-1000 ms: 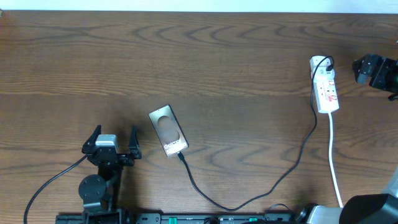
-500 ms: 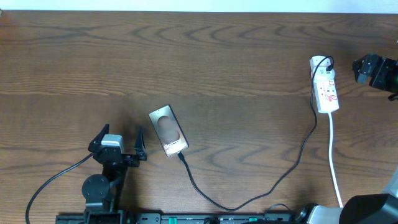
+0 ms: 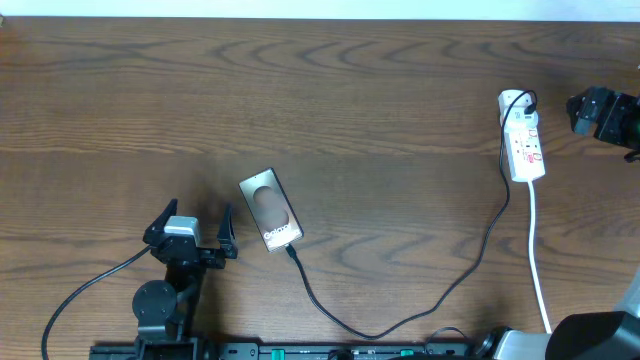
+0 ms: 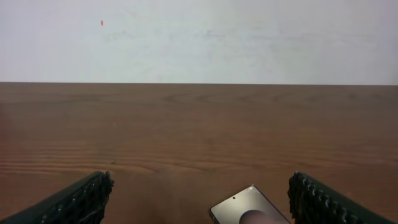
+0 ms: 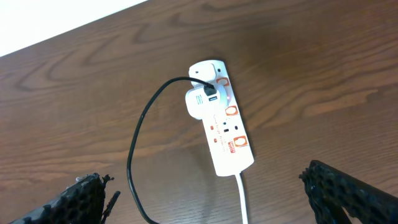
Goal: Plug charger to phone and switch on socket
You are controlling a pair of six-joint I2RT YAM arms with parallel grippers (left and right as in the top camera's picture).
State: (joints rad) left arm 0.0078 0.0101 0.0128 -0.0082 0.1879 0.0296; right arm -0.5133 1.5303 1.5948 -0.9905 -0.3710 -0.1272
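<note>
The phone lies back-up on the table, and its far corner shows in the left wrist view. The black charger cable runs from the phone's near end, where its tip meets the phone, in a loop to the white socket strip. In the right wrist view the cable enters a white adapter on the socket. My left gripper is open and empty, left of the phone. My right gripper is open and empty, right of the socket.
The socket's white cord runs to the table's front edge and also shows in the right wrist view. My left arm's black cable trails at the front left. A white wall lies beyond the table's far edge.
My left gripper has moved a little to the right, closer to the phone. The right arm, phone, cable and socket have not moved.
</note>
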